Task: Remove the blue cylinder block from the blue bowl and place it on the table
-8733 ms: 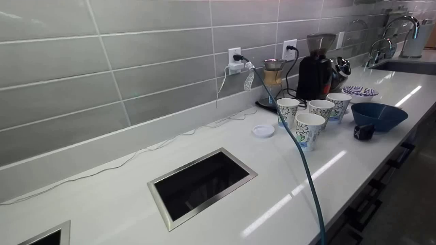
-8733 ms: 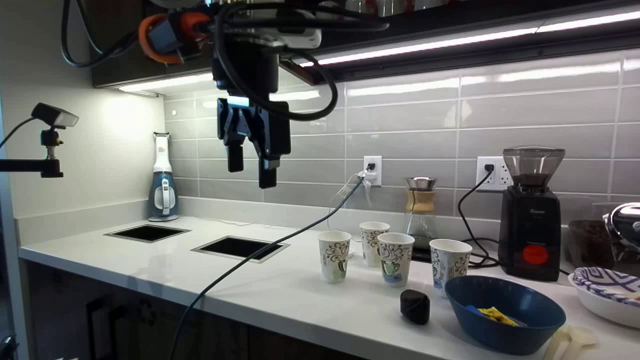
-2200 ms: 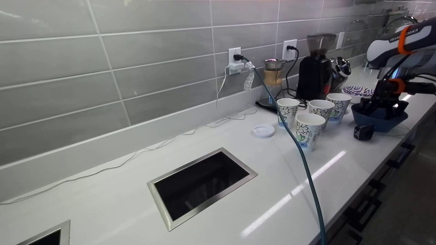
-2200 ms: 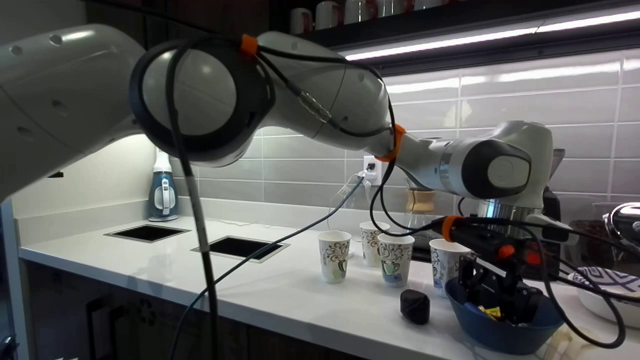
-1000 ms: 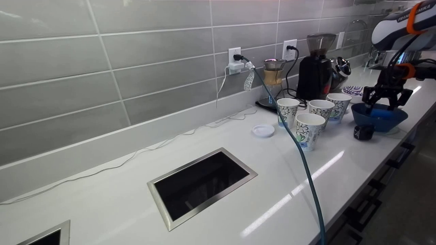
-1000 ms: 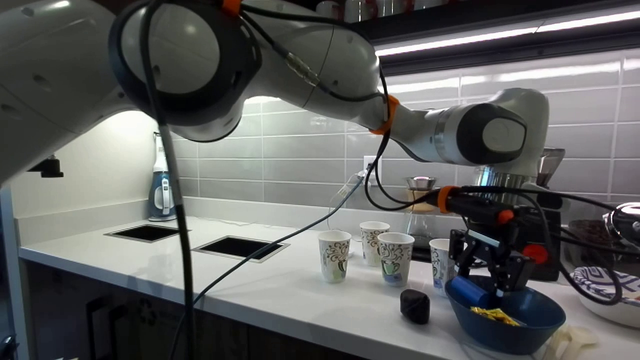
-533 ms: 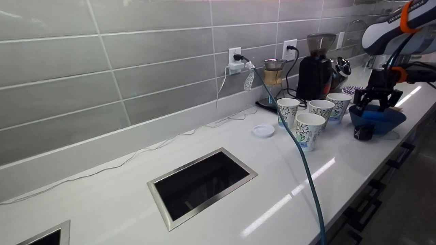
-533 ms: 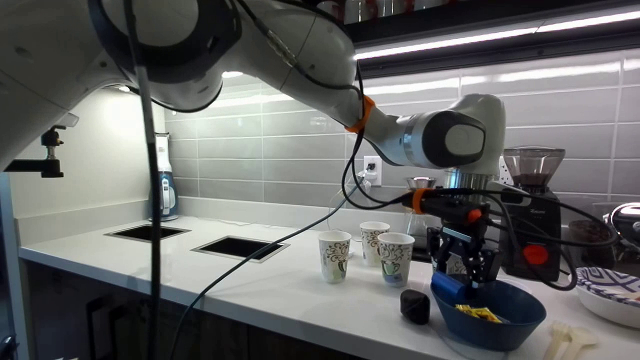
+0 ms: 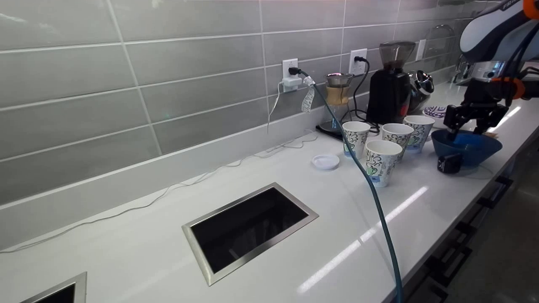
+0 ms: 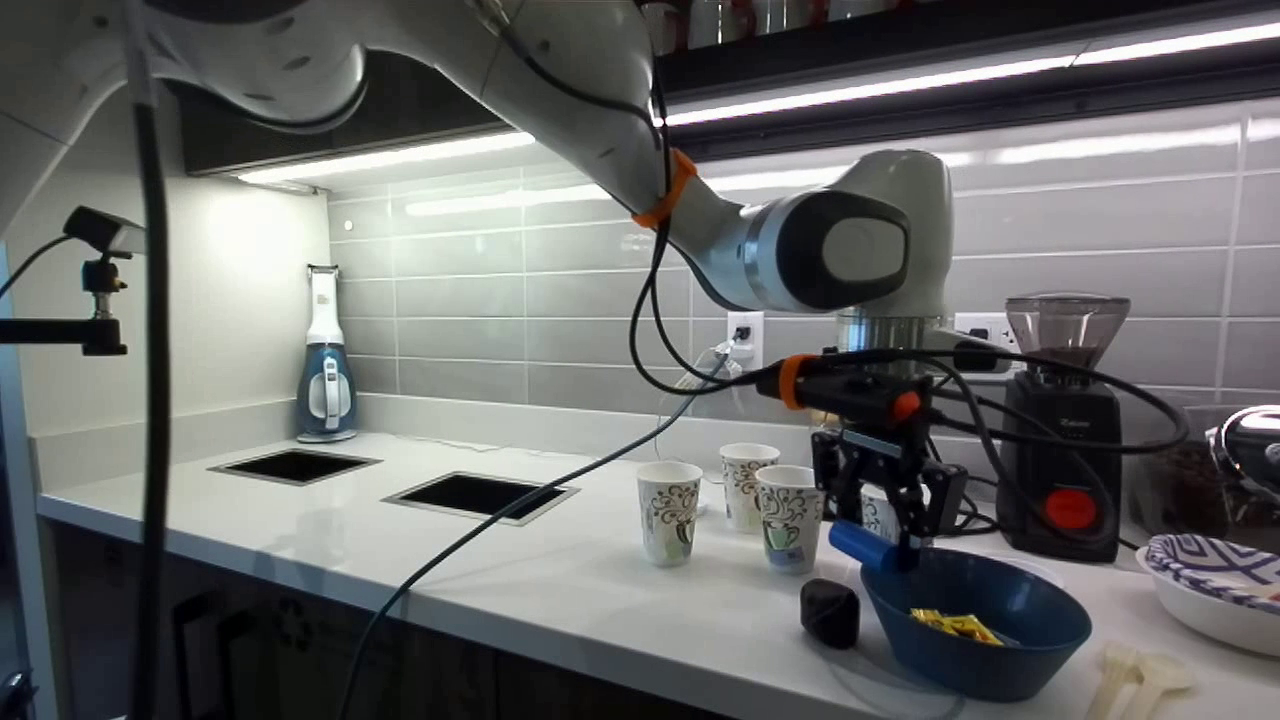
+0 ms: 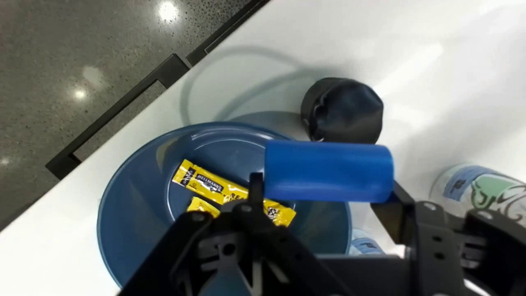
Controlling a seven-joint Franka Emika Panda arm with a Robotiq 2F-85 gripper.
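The blue cylinder block [image 11: 328, 170] lies sideways between the fingers of my gripper [image 11: 326, 185], which is shut on its two ends. In an exterior view the block [image 10: 862, 546] hangs at the left rim of the blue bowl [image 10: 985, 660], one end reaching out past it; whether it touches the rim I cannot tell. Two yellow packets [image 11: 209, 185] lie inside the bowl in the wrist view. The bowl stands on the white table [image 10: 600, 600], near its front edge. My gripper [image 9: 466, 134] is over the bowl in an exterior view too.
A black rounded object [image 11: 345, 111] stands right beside the bowl, under the block's side. Several patterned paper cups [image 10: 790, 520] are behind it. A cable [image 9: 377, 202] crosses the counter. Pale utensils [image 10: 1150, 680] lie by the bowl, and a grinder [image 10: 1062, 450] stands behind.
The gripper has taken the block from the bowl's inside, raised it and carried it toward the black object. The bowl slid slightly the same way, between one and half a second ago.
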